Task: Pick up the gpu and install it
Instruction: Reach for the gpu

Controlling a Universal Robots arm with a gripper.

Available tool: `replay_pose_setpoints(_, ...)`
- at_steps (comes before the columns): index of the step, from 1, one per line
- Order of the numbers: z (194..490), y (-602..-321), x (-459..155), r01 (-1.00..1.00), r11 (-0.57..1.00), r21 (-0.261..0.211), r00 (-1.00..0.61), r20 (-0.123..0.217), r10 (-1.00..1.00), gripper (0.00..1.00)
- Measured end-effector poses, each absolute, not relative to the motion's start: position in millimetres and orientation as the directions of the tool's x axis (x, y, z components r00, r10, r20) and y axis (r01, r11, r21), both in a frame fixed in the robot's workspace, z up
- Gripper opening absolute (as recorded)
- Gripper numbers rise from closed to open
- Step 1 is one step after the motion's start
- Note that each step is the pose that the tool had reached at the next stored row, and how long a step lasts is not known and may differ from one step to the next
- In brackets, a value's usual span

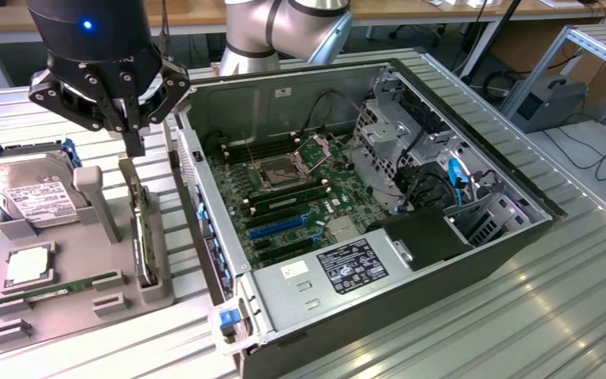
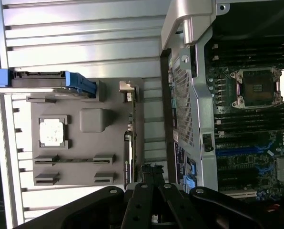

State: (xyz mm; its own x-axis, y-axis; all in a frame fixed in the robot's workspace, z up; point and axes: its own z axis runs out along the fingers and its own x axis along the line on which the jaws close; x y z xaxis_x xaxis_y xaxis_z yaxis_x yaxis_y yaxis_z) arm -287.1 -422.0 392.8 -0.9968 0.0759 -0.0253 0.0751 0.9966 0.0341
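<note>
Pressed together and empty, the claw [image 1: 133,148] hangs in the upper left of the exterior view, close above one end of the gpu [image 1: 142,233]. That card stands on its edge in a grey holder [image 1: 66,257], just left of the open computer case [image 1: 429,292].
</note>
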Motion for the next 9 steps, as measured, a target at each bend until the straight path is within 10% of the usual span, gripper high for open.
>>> replay_pose_setpoints(9,392.8,-426.0,-287.1,0.075,0.997,0.034,-0.997,-0.025,0.076,0.11)
